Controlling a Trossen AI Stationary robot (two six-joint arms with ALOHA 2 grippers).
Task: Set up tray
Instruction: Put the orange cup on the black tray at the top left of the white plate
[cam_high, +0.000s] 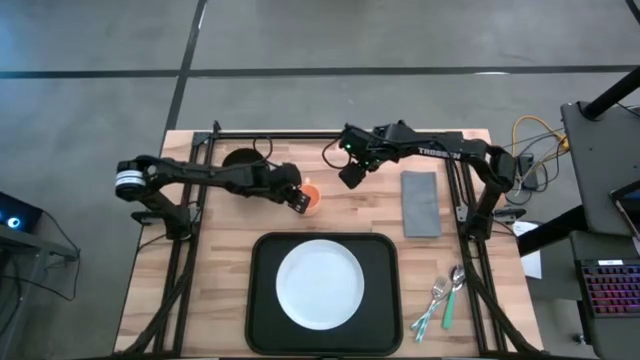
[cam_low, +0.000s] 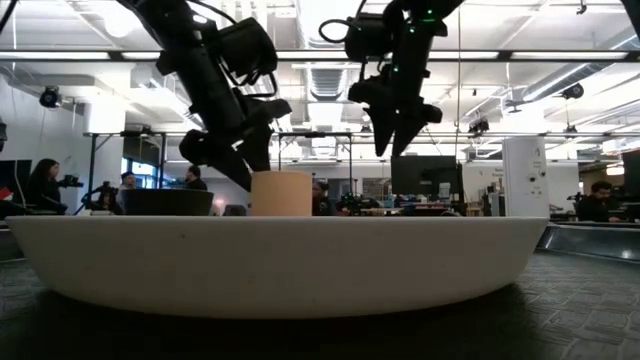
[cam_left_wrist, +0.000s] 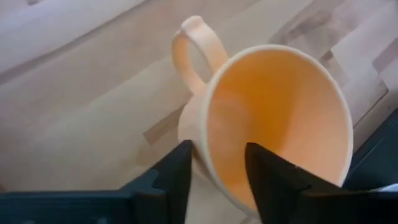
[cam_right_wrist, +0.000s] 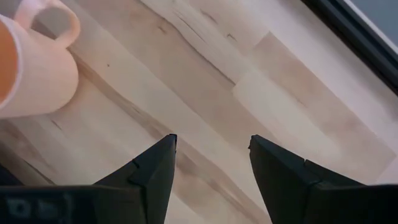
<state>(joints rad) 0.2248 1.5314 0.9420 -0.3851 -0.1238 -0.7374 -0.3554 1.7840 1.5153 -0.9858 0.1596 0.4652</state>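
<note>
From above, the tray (cam_high: 262, 300) lies at the near-middle of the table (cam_high: 220, 250), its long axis running left to right, with a white plate (cam_high: 320, 283) sitting in its centre. The orange cup (cam_high: 311, 196) stands on bare wood just beyond the tray's far rim, near the tray's midline, so the tray lies straight toward the near edge from the cup. The left gripper (cam_high: 298, 200) is at the cup and is clearly the nearer tool to it; the right gripper (cam_high: 351, 176) hovers just beyond and to the right, over bare wood. A grey napkin (cam_high: 420, 203) and some cutlery (cam_high: 440, 298) lie off to the right of the tray. In the low view, the plate's rim fills the foreground, the cup (cam_low: 281, 193) shows behind it, and the left gripper (cam_low: 240, 150) reaches down at the cup's side while the right gripper (cam_low: 393, 130) hangs above table level, holding nothing. The left wrist view shows the left gripper (cam_left_wrist: 217, 174) partly closed with one finger inside the cup (cam_left_wrist: 273, 118) and one outside, straddling its wall; whether they press it yet I cannot tell for certain. The right wrist view shows the right gripper (cam_right_wrist: 211, 168) partly open and empty, with the cup (cam_right_wrist: 34, 59) off to one side.
</note>
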